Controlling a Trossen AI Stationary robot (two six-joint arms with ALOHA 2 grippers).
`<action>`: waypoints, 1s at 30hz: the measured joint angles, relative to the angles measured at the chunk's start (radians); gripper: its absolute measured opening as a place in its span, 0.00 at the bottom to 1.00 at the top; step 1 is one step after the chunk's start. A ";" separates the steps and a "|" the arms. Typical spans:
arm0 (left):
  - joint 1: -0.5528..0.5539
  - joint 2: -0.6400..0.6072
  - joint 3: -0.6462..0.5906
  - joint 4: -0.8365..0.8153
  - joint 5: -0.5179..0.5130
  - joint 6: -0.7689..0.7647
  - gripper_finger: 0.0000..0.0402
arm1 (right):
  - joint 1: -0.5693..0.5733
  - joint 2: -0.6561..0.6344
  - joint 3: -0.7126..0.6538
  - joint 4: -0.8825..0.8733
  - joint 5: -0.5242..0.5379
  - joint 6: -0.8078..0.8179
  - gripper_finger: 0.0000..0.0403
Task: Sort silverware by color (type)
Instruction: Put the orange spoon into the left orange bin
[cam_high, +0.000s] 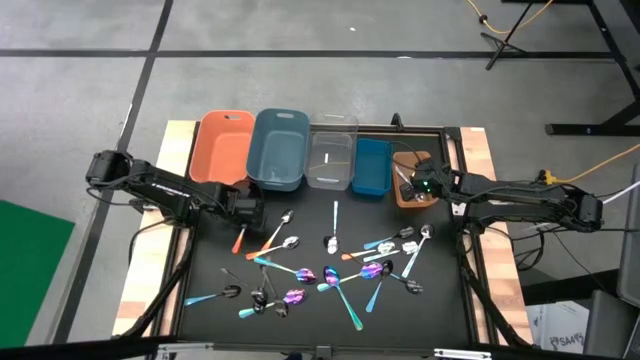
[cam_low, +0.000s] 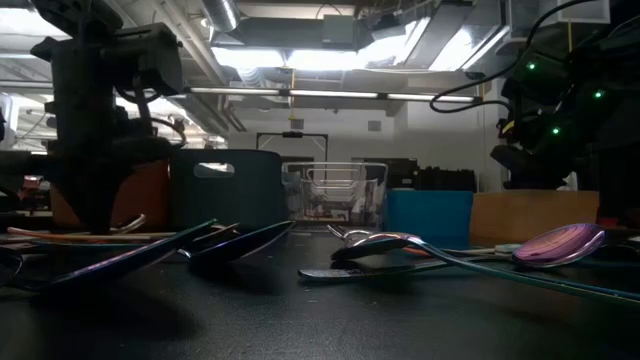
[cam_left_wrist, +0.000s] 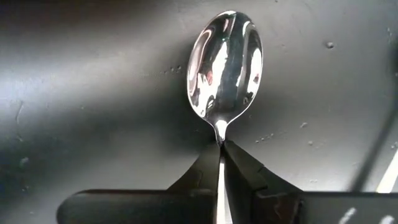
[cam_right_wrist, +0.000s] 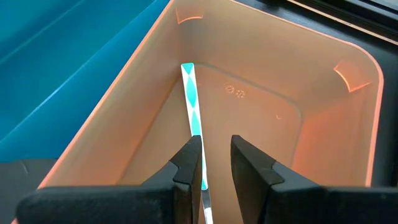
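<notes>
High view: five bins stand in a row at the far edge of the black table (cam_high: 210, 320), namely an orange bin (cam_high: 224, 146), a grey-blue bin (cam_high: 279, 148), a clear bin (cam_high: 331, 155), a blue bin (cam_high: 371, 166) and a brown bin (cam_high: 405, 196), while most of the silverware (cam_high: 330, 272) lies scattered on the mat nearer the camera. The left end effector (cam_high: 247, 212) is low over the mat, just in front of the orange and grey-blue bins; in the left wrist view its fingers are pressed together on the handle of a silver spoon (cam_left_wrist: 225, 68), pinching it just behind the bowl. The spoon's long axis runs in line with the fingers, bowl pointing straight ahead of them and lying face up on the mat. The right end effector (cam_right_wrist: 214, 163) hovers above the brown bin, fingers slightly apart with a teal-handled utensil (cam_right_wrist: 193, 118) between them, its handle reaching down into the bin; whether it is truly gripped cannot be told. Judged from this layout, the left arm is the nearer one to the spoon, and lifting it depends on the pinch at the neck staying centred on that axis.
</notes>
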 joint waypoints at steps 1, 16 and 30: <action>0.000 0.000 0.000 -0.001 0.000 0.016 0.01 | 0.000 0.000 0.000 0.000 0.000 0.000 0.18; 0.000 0.002 -0.002 0.221 0.000 0.280 0.01 | 0.000 0.000 0.000 0.000 0.000 0.000 0.18; -0.001 0.002 -0.002 0.572 0.020 0.448 0.01 | 0.000 0.000 0.000 0.000 0.000 0.000 0.18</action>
